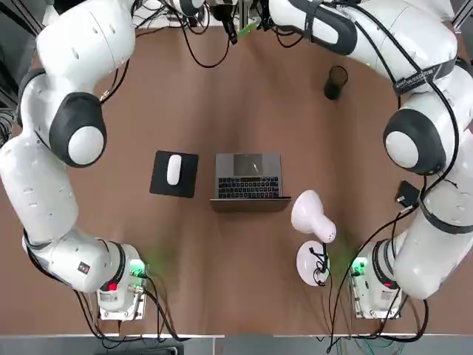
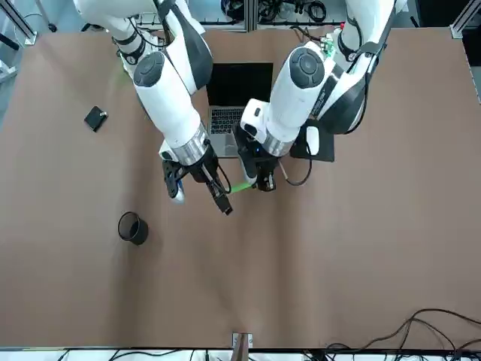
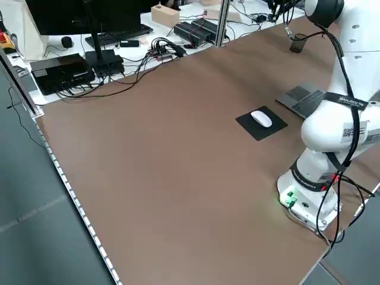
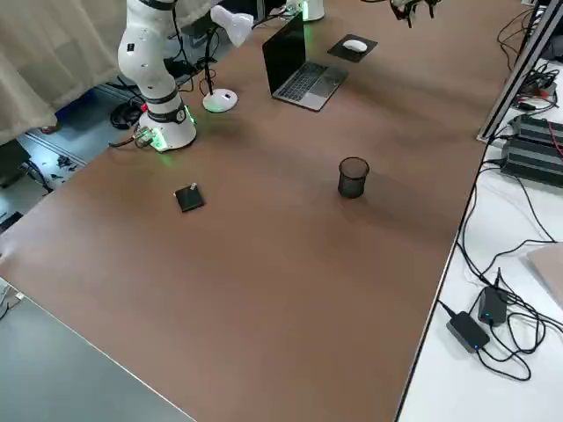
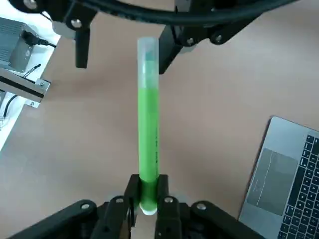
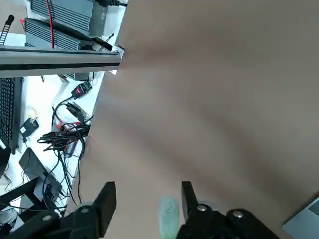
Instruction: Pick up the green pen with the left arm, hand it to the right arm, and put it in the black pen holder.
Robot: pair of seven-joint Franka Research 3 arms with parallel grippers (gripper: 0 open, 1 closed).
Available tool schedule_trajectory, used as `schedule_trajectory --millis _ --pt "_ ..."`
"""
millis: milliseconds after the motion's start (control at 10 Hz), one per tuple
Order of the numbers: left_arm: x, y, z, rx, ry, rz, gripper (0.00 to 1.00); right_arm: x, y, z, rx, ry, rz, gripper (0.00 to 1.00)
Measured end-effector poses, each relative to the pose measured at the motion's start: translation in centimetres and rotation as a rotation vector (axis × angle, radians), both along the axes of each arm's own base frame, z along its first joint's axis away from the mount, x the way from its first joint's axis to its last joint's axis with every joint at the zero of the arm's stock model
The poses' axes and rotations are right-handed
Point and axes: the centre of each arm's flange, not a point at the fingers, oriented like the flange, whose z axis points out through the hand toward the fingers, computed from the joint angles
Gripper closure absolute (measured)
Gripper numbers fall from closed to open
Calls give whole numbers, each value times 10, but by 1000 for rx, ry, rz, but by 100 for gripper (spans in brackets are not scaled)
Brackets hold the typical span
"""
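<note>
Brown tabletop (image 1: 222,259) under our two white robot arms, our black left gripper (image 5: 148,191) clamped on the light-green stick-like pen (image 5: 148,124), our black right gripper (image 6: 149,199) at its other end, fingers apart, black cylindrical mesh pen holder (image 4: 353,178) standing well apart.

Right wrist view: the right gripper's jaws (image 6: 149,201) stand apart at the near edge. The pale, translucent end of the green pen (image 6: 169,217) lies between them, closer to one fingertip; contact cannot be determined. Beneath is a brown worktop (image 6: 209,114). Beyond its edge, a white surface (image 6: 45,99) bears a black keyboard (image 6: 7,110), tangled black cables (image 6: 65,137) and ribbed grey boxes (image 6: 65,22). A metal bar (image 6: 55,60) crosses above that surface. Part of a grey laptop (image 6: 306,219) is visible, cut off by the frame.
</note>
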Motion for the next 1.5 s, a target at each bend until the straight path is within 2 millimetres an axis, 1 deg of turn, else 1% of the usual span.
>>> schedule_trajectory --millis 100,300,400,600,800,1300,1500 --pt "1 0 1 -2 -1 1 82 0 0 0 0 1 0 49" --pt "3 1 0 -2 -1 4 82 0 0 -1 -2 4 0 54" --pt "4 1 -2 -1 0 7 82 -1 0 -1 -2 5 1 59" --pt "9 3 -7 -6 -3 16 82 -1 0 -2 -8 12 2 73" --pt "11 3 -10 -9 -6 23 82 -1 0 -3 -11 16 4 83" --pt "11 3 -9 -10 -6 23 81 -1 0 -3 -11 14 5 83" --pt "12 6 -7 0 5 25 55 -1 1 -2 -9 12 5 83"
